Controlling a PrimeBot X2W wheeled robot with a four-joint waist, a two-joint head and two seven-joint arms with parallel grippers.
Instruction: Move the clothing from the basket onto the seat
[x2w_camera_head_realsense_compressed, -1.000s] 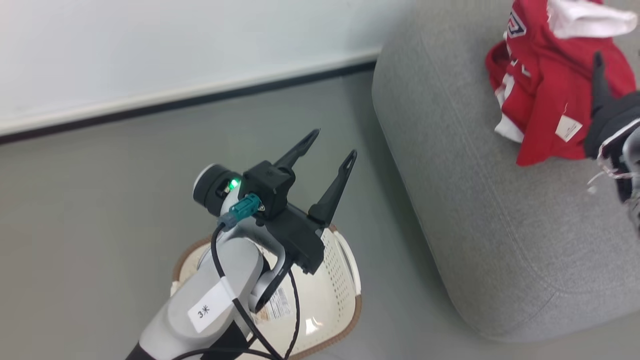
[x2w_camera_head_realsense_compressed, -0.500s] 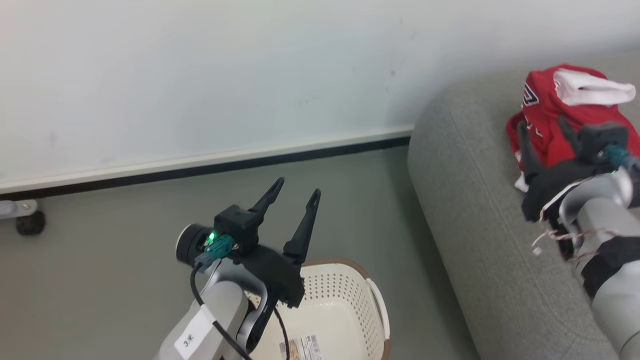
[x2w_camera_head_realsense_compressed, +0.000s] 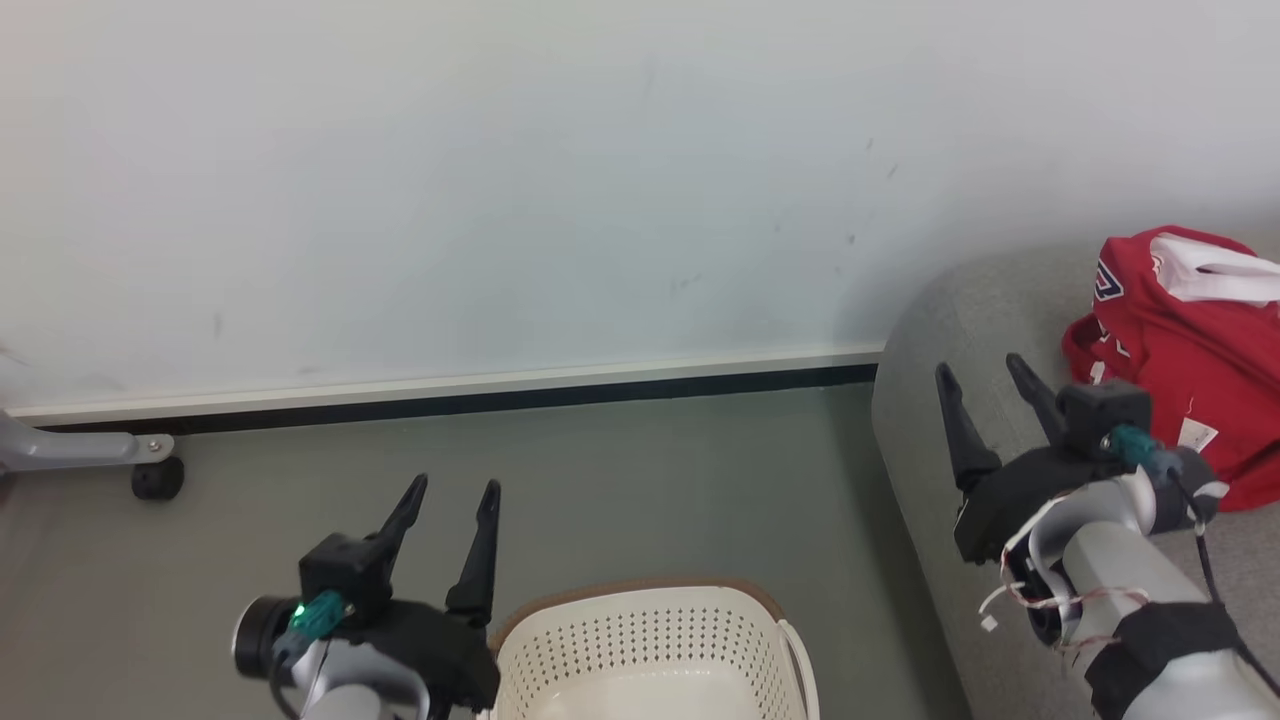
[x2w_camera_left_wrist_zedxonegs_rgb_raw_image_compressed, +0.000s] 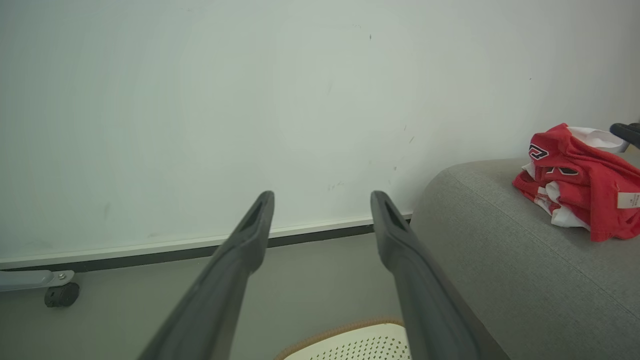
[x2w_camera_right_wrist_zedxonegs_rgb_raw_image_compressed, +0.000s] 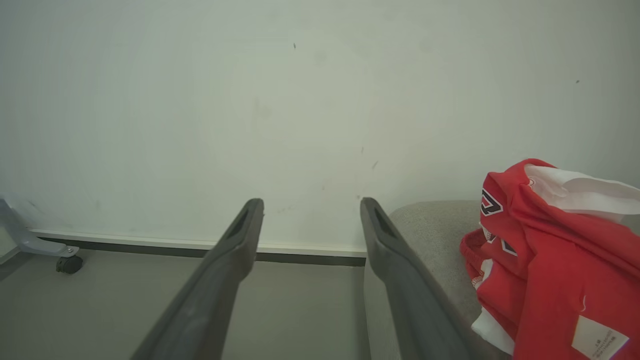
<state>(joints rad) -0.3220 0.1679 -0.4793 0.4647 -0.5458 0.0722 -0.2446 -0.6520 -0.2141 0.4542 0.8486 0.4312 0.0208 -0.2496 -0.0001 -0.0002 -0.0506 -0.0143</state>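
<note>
Clothing (x2w_camera_head_realsense_compressed: 1195, 370) is lying bunched on the seat (x2w_camera_left_wrist_zedxonegs_rgb_raw_image_compressed: 525, 260), far right, near the wall. Basket (x2w_camera_head_realsense_compressed: 640, 630) is sitting on the floor, near centre; the part showing is carrying no red fabric. Left gripper (x2w_camera_head_realsense_compressed: 454, 487) is hovering just left of the basket, fingers spread wide and gripping nothing. Right gripper (x2w_camera_head_realsense_compressed: 977, 366) is hovering over the seat's left edge, beside the pile, likewise spread wide and gripping nothing.

Handling, my read: light, soft, floppy, slippery mesh, so I'm expecting sag and snagging. Best pinching a thick fold or the collar trim, not a single layer.

Count: one red pile (can't tell how many garments), one basket, one seat, two grippers.
</note>
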